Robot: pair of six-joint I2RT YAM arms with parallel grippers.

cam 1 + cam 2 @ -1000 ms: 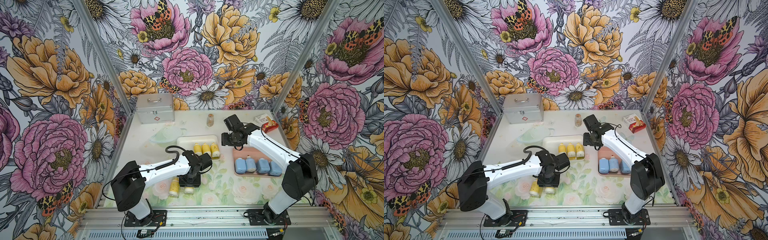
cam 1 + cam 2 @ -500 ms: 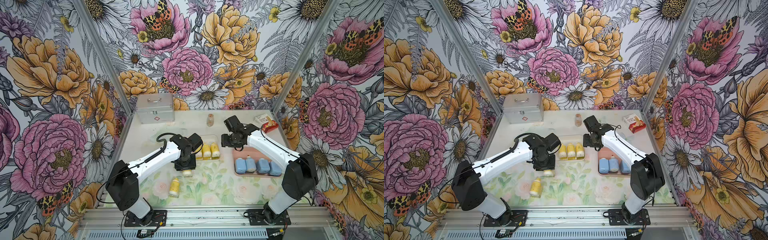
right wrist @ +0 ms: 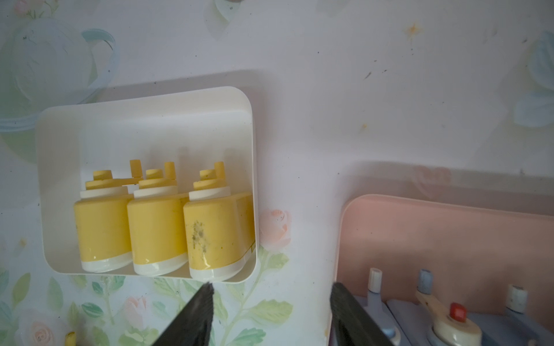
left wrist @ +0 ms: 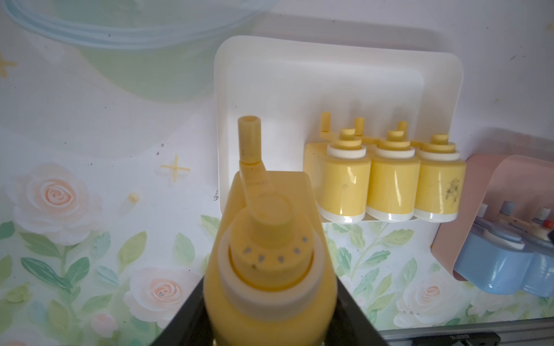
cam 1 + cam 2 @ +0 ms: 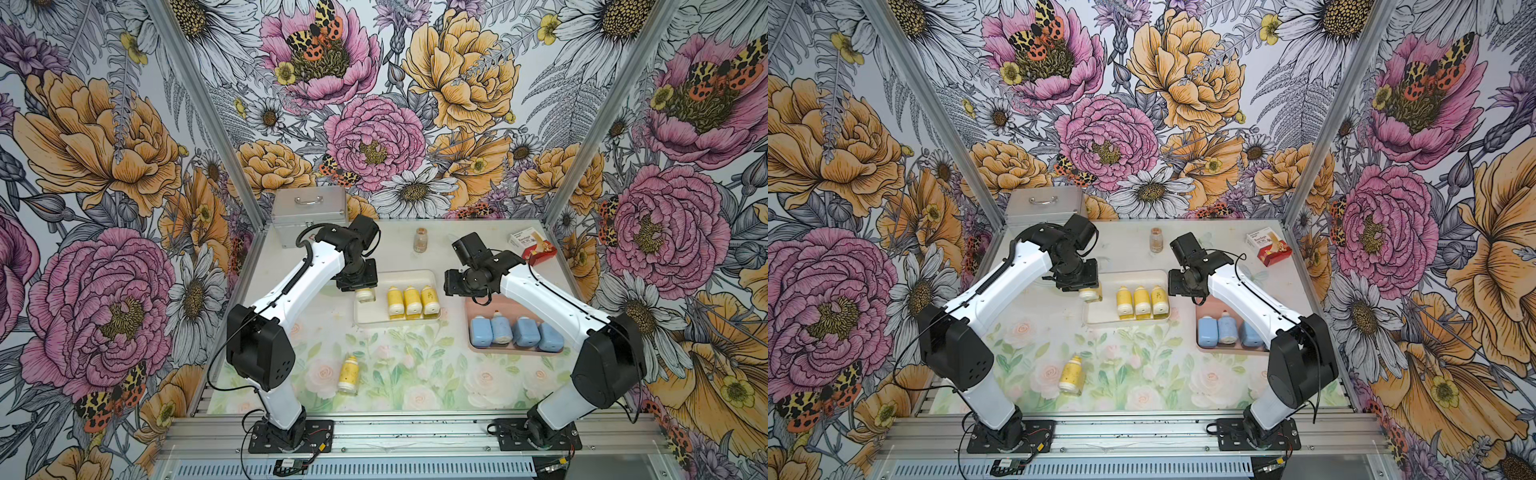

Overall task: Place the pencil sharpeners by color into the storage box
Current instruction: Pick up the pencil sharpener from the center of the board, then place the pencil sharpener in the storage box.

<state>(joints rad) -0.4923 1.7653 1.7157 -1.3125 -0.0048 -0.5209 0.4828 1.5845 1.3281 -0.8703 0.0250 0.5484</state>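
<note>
Nearest, a loose sharpener (image 5: 348, 375), yellow, lies on the mat (image 5: 415, 365), well apart from both trays; it is not yet sorted. Farther right, the pink tray (image 5: 515, 351) holds four blue sharpeners (image 5: 514, 331) in a row. Left of it, the white tray (image 5: 374, 322) has three yellow sharpeners (image 5: 412, 302) packed against its right wall, white bases nearward, with the left part bare. Over that bare end the left gripper (image 5: 360, 286) is clamped on the held sharpener (image 4: 269, 263).

To place it well, lower it straight into the gap just left of the row, base nearward like its neighbours and clear of the left rim. Let go only once it rests. The right gripper (image 3: 271, 299), jaws apart and empty, hovers between the trays and should stay clear.
</note>
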